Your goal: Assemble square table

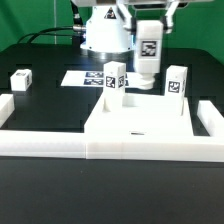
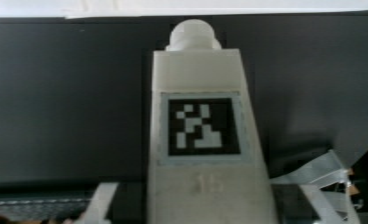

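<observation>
Nearest, a long low white border wall (image 1: 40,146) crosses the black table (image 1: 45,112). Against it lies the large thick white square plastic slab (image 1: 140,125), flat. At its far corners stand two short white tagged legs, the left corner leg (image 1: 115,80) and the right corner leg (image 1: 177,82). A third leg (image 1: 20,80) sits well apart, toward the exterior view's left. Between the corner legs, the two-finger gripper (image 2: 200,192) pinches a fourth leg (image 1: 148,50) upright; I cannot tell whether it touches the slab. Beyond lies the marker board (image 1: 82,77).
</observation>
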